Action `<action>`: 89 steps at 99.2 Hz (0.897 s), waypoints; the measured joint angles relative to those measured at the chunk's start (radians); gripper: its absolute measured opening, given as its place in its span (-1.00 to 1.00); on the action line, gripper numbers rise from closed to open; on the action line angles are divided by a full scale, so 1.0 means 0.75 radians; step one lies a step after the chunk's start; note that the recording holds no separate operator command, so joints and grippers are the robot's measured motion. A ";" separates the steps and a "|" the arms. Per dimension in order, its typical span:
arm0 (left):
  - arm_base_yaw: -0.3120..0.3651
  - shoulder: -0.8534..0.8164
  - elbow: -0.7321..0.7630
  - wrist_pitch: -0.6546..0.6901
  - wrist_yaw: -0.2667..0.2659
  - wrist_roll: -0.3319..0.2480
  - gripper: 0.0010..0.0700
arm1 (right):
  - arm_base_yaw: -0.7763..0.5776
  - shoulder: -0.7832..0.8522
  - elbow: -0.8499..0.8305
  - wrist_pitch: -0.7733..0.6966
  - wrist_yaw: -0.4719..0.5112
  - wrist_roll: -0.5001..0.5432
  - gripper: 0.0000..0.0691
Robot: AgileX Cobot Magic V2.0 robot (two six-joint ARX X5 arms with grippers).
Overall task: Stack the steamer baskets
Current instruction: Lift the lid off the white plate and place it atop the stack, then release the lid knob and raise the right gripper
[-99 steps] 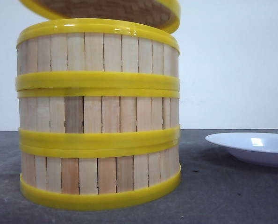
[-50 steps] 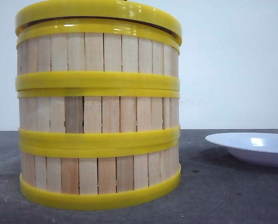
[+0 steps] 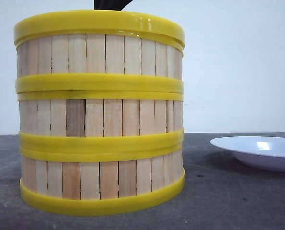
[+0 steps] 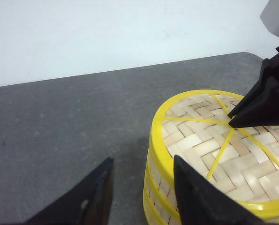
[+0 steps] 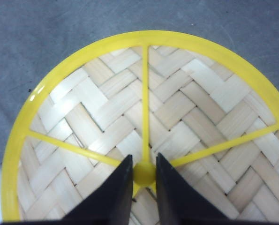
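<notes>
Right gripper [image 5: 144,180] sits at the centre of the lid [image 5: 144,126], its two black fingers [image 5: 115,194] set close either side of the small yellow knob [image 5: 144,172]. Fingers appear pressed to the knob on both sides, so the grip reads as clamped on it. Lid is woven bamboo in a herringbone pattern with a yellow rim and thin yellow spokes running out from the knob.

Left gripper [image 4: 141,187] hangs just beside the stack, off its edge, jaws spread with nothing between them. One finger is over the dark tabletop, the other overlaps the stack's yellow rim in the wrist view; contact with it cannot be judged. From this view the right gripper's black tips come down onto the lid's hub.

Steamer baskets [image 3: 100,120]: three, stacked one on another, upright on the grey table [image 3: 238,201], left of centre in the front view. Walls of vertical light-wood slats, yellow bands at each joint. Middle and bottom rims look slightly out of line at the lower joint. Lid rests flat on the top basket, rim meeting rim. A black bit of gripper shows above it at the top edge of the front view.

White plate [image 3: 257,151] lies on the table to the robot's right of the stack, well apart from it.
</notes>
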 joint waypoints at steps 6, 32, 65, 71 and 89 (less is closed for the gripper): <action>0.000 0.000 0.000 -0.001 0.000 0.000 -0.35 | 0.002 0.003 0.000 0.007 0.011 -0.001 -0.85; 0.000 0.000 0.000 -0.001 0.000 0.001 -0.35 | 0.001 0.005 0.000 0.018 0.018 -0.001 -0.85; 0.000 0.000 0.000 -0.006 0.000 0.001 -0.35 | -0.004 0.006 0.001 0.020 0.014 0.000 -0.85; 0.000 0.000 0.000 -0.006 0.000 0.001 -0.35 | -0.006 0.006 0.001 0.020 0.013 0.000 -0.85; 0.000 -0.001 0.000 -0.007 0.000 0.001 -0.35 | -0.019 0.006 0.008 0.015 0.005 0.000 -0.85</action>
